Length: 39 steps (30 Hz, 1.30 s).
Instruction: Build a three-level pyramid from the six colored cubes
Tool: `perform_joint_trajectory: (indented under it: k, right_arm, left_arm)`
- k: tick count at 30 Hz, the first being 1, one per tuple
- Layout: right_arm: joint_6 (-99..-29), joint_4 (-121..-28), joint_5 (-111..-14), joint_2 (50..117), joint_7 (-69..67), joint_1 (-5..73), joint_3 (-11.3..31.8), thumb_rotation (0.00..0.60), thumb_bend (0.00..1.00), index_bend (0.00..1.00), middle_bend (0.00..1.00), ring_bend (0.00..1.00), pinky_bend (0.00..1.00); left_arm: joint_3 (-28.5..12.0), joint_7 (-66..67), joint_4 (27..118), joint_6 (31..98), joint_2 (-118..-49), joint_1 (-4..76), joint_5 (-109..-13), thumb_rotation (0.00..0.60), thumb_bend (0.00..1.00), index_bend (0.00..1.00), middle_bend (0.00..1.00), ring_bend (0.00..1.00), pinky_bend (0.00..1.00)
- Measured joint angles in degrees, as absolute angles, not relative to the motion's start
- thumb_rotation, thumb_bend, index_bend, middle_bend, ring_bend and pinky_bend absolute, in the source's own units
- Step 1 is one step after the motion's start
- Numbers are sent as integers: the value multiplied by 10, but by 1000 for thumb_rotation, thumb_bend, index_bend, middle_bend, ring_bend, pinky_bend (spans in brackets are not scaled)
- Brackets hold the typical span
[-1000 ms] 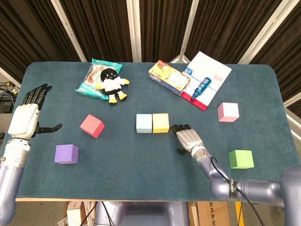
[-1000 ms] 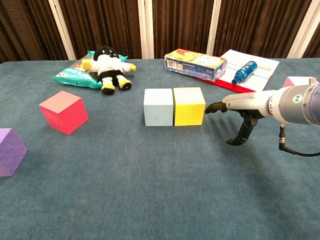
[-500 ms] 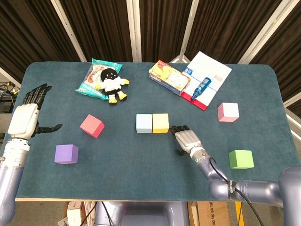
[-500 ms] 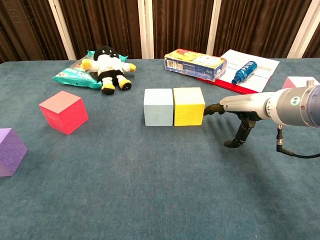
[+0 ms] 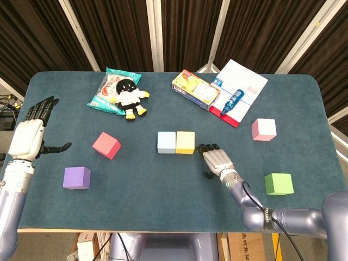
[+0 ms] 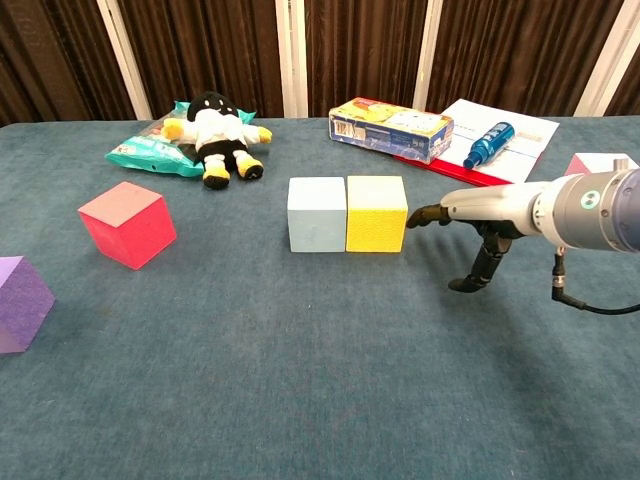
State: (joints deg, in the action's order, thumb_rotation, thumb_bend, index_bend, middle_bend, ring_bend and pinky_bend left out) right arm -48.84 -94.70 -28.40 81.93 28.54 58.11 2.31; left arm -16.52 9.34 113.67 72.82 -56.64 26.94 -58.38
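Observation:
A light blue cube (image 5: 166,142) (image 6: 316,213) and a yellow cube (image 5: 185,142) (image 6: 376,213) stand side by side, touching, mid-table. My right hand (image 5: 217,159) (image 6: 483,210) is held low just right of the yellow cube, fingertips (image 6: 416,216) at or just off its side, holding nothing. A red cube (image 5: 106,145) (image 6: 127,224) and a purple cube (image 5: 76,178) (image 6: 18,303) sit at the left. A pink cube (image 5: 263,129) (image 6: 598,163) and a green cube (image 5: 279,184) sit at the right. My left hand (image 5: 32,134) hovers open at the table's left edge.
A plush toy (image 5: 129,97) on a snack bag (image 5: 106,92) lies at the back left. A yellow box (image 5: 195,89), a blue bottle (image 5: 232,101) and a white booklet (image 5: 239,87) lie at the back right.
The yellow cube has slid slightly left against the blue cube, and my right hand's fingertips followed it. My left hand has not moved.

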Motion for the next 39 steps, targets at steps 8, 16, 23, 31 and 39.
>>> perform_joint_trajectory:
  k: [8,16,23,31,39]
  right_arm:
    - [-491,-933,-255,818,289,583,28,600,379,0,25,0,0]
    - [-482,-925,-258,825,285,586,36,600,379,0,25,0,0]
    - [-478,-915,-264,836,281,590,45,600,379,0,25,0,0]
    - [-473,-904,-270,848,278,592,47,600,378,0,25,0,0]
    - [-474,-897,-266,854,279,593,47,600,379,0,25,0,0]
  left_arm:
    - [-165,94,1136,728,-567,270,-584,600,78,0,12,0,0]
    - [-164,96,1136,728,-568,270,-583,600,78,0,12,0,0]
    - [-165,94,1135,727,-567,270,-581,600,78,0,12,0,0]
    - [-165,92,1132,725,-567,270,-579,600,78,0,11,0,0]
    - [-165,92,1130,723,-568,271,-578,600,78,0,12,0,0]
